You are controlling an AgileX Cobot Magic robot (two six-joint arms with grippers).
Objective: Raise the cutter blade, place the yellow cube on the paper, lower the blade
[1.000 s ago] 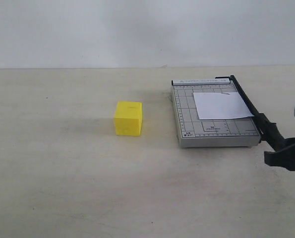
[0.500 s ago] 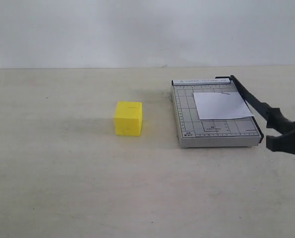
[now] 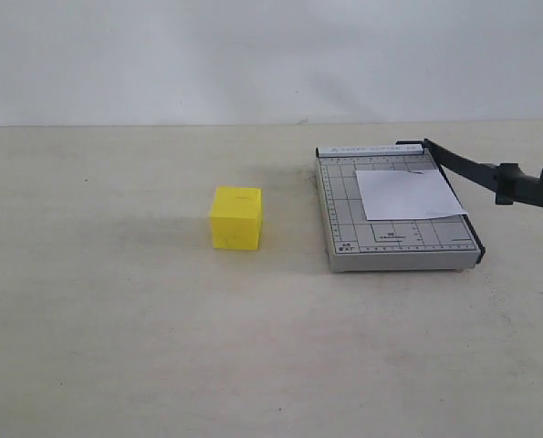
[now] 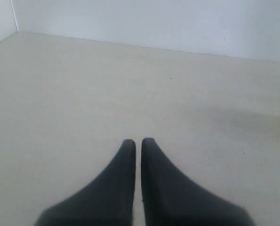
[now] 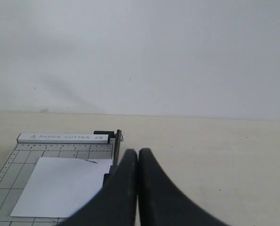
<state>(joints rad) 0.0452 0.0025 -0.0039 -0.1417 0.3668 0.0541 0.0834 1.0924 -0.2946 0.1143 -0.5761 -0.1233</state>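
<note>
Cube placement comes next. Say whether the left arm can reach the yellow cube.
Probably yes: the yellow cube stands alone on the table, apart from the cutter base; the left gripper, shut, must open first.

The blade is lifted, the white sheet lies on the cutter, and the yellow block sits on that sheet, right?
No: the yellow block sits on the table, apart from the cutter and its sheet; the exterior view shows it. Rest holds.

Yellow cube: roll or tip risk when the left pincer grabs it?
Likely neither: the yellow cube rests flat on the table, as wide as tall, so a nudge should slide it. Its plain matte faces probably give the left pincer decent grip. Weight can't be read from these views.
</note>
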